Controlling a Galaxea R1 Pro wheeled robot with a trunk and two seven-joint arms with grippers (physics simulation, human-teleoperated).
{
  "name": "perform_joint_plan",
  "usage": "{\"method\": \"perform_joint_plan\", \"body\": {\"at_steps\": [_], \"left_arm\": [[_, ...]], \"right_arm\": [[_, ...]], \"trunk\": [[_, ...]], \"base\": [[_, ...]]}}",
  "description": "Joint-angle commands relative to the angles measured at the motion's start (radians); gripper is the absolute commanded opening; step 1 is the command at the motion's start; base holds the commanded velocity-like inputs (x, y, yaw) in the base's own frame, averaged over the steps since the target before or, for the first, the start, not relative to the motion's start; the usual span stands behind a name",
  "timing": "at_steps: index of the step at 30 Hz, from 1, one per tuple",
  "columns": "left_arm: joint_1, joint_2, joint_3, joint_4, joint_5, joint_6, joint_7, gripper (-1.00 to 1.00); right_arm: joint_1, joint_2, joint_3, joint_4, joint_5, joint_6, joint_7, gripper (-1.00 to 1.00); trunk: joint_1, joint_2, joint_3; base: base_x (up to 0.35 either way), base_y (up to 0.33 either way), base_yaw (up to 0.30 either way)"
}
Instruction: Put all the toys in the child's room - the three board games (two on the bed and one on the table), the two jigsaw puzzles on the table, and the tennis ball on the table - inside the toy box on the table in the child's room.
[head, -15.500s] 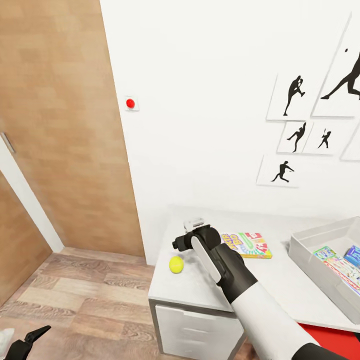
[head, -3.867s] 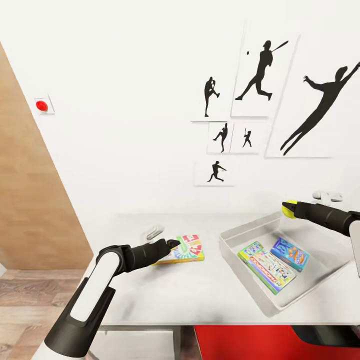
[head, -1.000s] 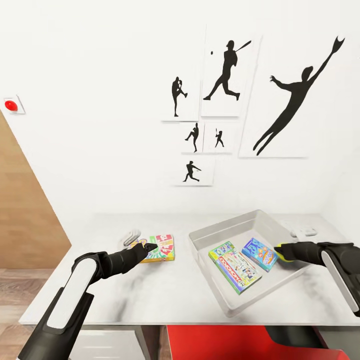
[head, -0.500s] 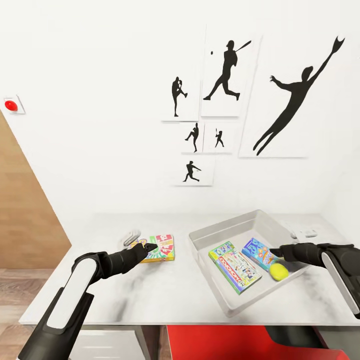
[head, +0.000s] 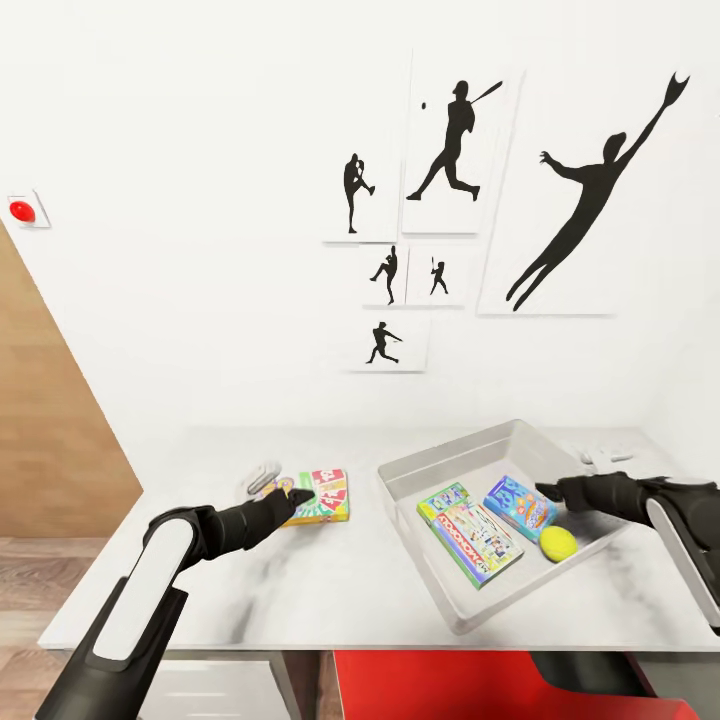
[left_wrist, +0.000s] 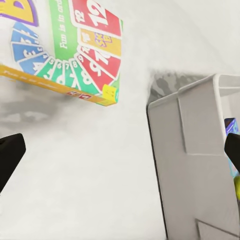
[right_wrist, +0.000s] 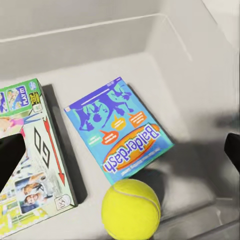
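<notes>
The grey toy box (head: 412, 548) stands on the white table (head: 330, 580). In it lie a green-and-white game box (head: 470, 530), a blue Balderdash box (head: 518, 503) and the yellow tennis ball (head: 557, 543). My right gripper (head: 545, 491) hovers open just above the box's far side, over the Balderdash box (right_wrist: 117, 130) and the ball (right_wrist: 131, 209), its fingers (right_wrist: 10, 155) wide apart. My left gripper (head: 297, 496) is open at the near edge of a colourful board game (head: 322, 494) lying flat on the table. That game (left_wrist: 75, 45) and the box's wall (left_wrist: 195, 165) show ahead of it.
A small white part of my left gripper shows beside the board game, and one of my right gripper shows behind the box at the right. The wall with silhouette posters (head: 450, 200) backs the table. A wooden door (head: 40, 430) is at the left, and something red (head: 450, 685) lies under the table.
My right gripper has opened and let go of the tennis ball, which dropped into the toy box. The gripper then rose slightly. The left arm has stayed put.
</notes>
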Motion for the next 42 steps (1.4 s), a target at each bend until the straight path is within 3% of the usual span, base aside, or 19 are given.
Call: {"method": "perform_joint_plan", "body": {"at_steps": [1, 2, 4, 11, 14, 15, 20, 21, 23, 27, 28, 30, 33, 42], "left_arm": [[0.002, 0.001, 0.000, -0.001, 0.010, -0.001, 0.010, 1.00], [0.009, 0.001, 0.015, -0.002, 0.012, -0.002, 0.008, 1.00], [0.014, 0.001, 0.030, -0.002, 0.014, -0.002, 0.006, 1.00], [0.042, 0.000, 0.083, -0.003, 0.017, -0.001, -0.031, 1.00], [0.046, 0.000, 0.093, -0.004, 0.018, -0.001, -0.067, 1.00], [0.048, 0.000, 0.109, -0.004, 0.018, -0.001, -0.132, 1.00], [0.032, -0.004, 0.120, -0.004, 0.019, 0.001, -0.151, 1.00], [-0.062, -0.031, 0.110, -0.004, 0.022, 0.006, -0.158, 1.00], [-0.081, -0.041, 0.108, -0.004, 0.023, 0.017, -0.158, 1.00], [-0.084, -0.038, 0.112, -0.004, 0.024, 0.022, -0.162, 1.00], [-0.084, -0.032, 0.115, -0.004, 0.059, 0.029, -0.166, 1.00], [-0.083, -0.027, 0.119, -0.004, 0.097, 0.040, -0.166, 1.00], [-0.082, -0.016, 0.125, -0.004, 0.123, 0.047, -0.167, 1.00], [-0.081, -0.003, 0.132, -0.004, 0.148, 0.053, -0.167, 1.00]], "right_arm": [[-0.001, 0.000, -0.009, -0.007, -0.005, 0.005, 0.000, 1.00], [-0.001, 0.002, -0.055, -0.018, -0.006, 0.005, 0.003, 1.00], [-0.001, 0.004, -0.092, -0.023, -0.008, -0.020, 0.005, 1.00], [-0.003, 0.008, -0.176, -0.030, -0.011, -0.082, 0.006, 1.00], [-0.004, 0.009, -0.208, -0.031, -0.012, -0.088, 0.006, 1.00], [-0.006, 0.009, -0.246, -0.032, -0.013, -0.096, 0.007, 1.00], [-0.008, 0.009, -0.257, -0.032, -0.014, -0.099, 0.008, 1.00], [-0.013, 0.006, -0.263, -0.032, -0.015, -0.096, 0.009, 1.00], [-0.012, 0.006, -0.281, -0.032, -0.016, -0.096, 0.045, 1.00], [-0.010, 0.006, -0.297, -0.032, -0.016, -0.097, 0.111, 1.00], [-0.009, 0.007, -0.303, -0.032, -0.016, -0.097, 0.141, 1.00], [-0.009, 0.007, -0.304, -0.032, -0.016, -0.098, 0.146, 1.00], [-0.008, 0.009, -0.304, -0.032, -0.016, -0.099, 0.149, 1.00], [-0.007, 0.011, -0.303, -0.032, -0.016, -0.101, 0.151, 1.00]], "trunk": [[0.000, -0.001, -0.001], [0.000, -0.001, -0.001], [0.000, -0.001, -0.001], [0.000, -0.001, -0.001], [0.000, -0.001, -0.001], [0.000, -0.001, -0.001], [0.000, -0.001, -0.001], [0.000, -0.001, -0.001], [0.000, -0.001, -0.001], [0.000, -0.001, -0.001], [0.000, -0.001, -0.001], [0.000, -0.001, -0.002], [0.000, -0.001, -0.002], [0.000, -0.001, -0.002]], "base": [[0.000, 0.000, 0.000], [0.000, 0.000, 0.000], [0.000, 0.000, 0.000], [0.000, 0.000, 0.000], [0.000, 0.000, -0.040], [0.000, 0.000, -0.191], [0.000, 0.000, -0.133], [0.000, 0.000, -0.277], [0.000, 0.000, -0.287], [0.000, 0.000, -0.277], [0.000, 0.000, -0.071], [0.000, 0.000, -0.047], [0.000, 0.000, -0.024], [0.000, 0.046, -0.007]]}}
